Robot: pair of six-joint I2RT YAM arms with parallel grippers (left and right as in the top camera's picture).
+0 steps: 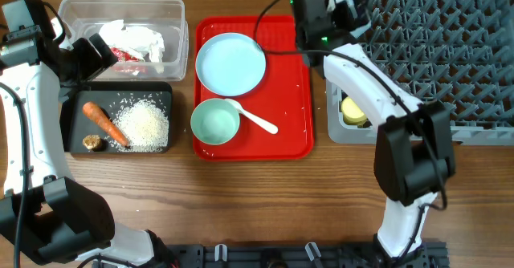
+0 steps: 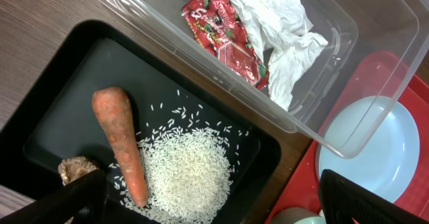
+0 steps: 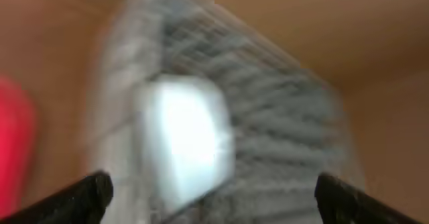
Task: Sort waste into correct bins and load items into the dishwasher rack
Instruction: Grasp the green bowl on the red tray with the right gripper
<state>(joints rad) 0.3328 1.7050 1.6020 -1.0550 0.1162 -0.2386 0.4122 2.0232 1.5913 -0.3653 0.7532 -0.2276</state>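
Note:
My left gripper (image 2: 214, 204) hangs open above the black tray (image 2: 74, 76), which holds the carrot (image 2: 120, 143), loose rice (image 2: 188, 174) and a brown lump (image 2: 75, 168). Behind it, the clear tub (image 2: 375, 83) contains crumpled napkins (image 2: 281, 23) and the red wrapper (image 2: 224, 36). On the red serving tray (image 1: 293, 131) lie the plate (image 1: 230, 63), a bowl (image 1: 215, 122) and the spoon (image 1: 257, 119). My right gripper (image 3: 214, 197) is open over the rack's (image 1: 434, 51) far-left corner. Its view is blurred and shows a pale blue shape (image 3: 184, 140) among the pegs. The yellow cup (image 1: 353, 111) sits in the rack.
The red serving tray lies between the bins on the left and the rack on the right. The right arm's body (image 1: 361, 75) crosses the rack's left edge. Bare wooden table (image 1: 265, 196) runs along the front.

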